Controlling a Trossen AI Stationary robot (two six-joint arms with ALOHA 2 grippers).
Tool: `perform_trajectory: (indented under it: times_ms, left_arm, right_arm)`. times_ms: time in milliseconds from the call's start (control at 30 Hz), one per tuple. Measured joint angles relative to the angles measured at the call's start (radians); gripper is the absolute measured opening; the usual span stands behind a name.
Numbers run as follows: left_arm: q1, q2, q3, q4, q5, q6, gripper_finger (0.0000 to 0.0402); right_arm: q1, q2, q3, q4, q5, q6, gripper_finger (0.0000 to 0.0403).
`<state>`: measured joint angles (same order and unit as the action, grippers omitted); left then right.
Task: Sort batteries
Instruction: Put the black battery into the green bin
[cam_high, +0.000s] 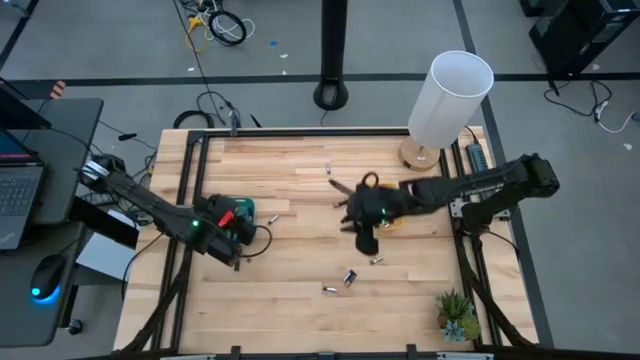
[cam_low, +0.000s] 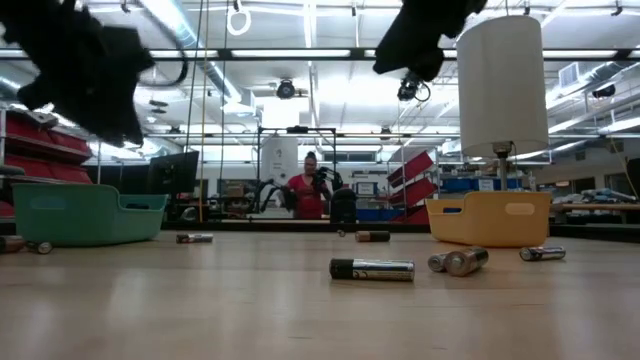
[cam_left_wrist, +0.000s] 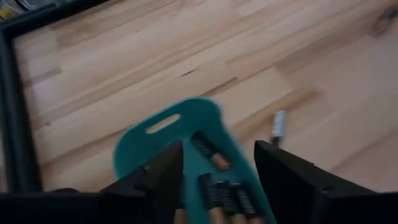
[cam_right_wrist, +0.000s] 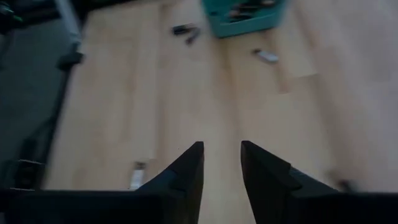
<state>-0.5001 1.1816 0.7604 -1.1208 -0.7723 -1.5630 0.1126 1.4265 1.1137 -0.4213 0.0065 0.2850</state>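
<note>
The green tray (cam_high: 243, 209) sits left of the table's middle and holds several batteries (cam_left_wrist: 219, 186). My left gripper (cam_left_wrist: 217, 168) hovers open just above it, holding nothing. The yellow tray (cam_low: 490, 218) stands right of the middle and is mostly hidden under my right arm in the high view. My right gripper (cam_right_wrist: 222, 165) is open and empty above bare wood near the table's middle (cam_high: 360, 215). Loose batteries lie on their sides on the table: three by the green tray (cam_high: 272, 218), two toward the far edge (cam_high: 332, 172), and four toward the near edge (cam_high: 350, 277).
A lamp with a white shade (cam_high: 452, 95) and wooden base stands at the far right corner, next to a power strip (cam_high: 477, 155). A small plant (cam_high: 457, 315) stands at the near right corner. A black frame (cam_high: 190, 200) borders the table. A person (cam_low: 308, 190) stands far behind it.
</note>
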Motion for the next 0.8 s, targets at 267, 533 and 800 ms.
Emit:
perform_trajectory:
  times_ms: [267, 533, 800]
  left_arm:
    - [0.009, -0.025, 0.181, 0.002, -0.118, 0.045, 0.0179]
    - [0.015, -0.025, 0.21, 0.057, -0.138, 0.044, 0.0168]
    - [0.015, -0.024, 0.21, 0.108, -0.144, 0.041, 0.0168]
  right_arm:
    - [-0.269, 0.038, 0.01, -0.041, -0.175, -0.3, 0.013]
    - [-0.371, 0.234, 0.003, -0.08, -0.239, -0.558, 0.019]
    - [-0.371, 0.359, 0.003, -0.016, -0.211, -0.662, 0.0205]
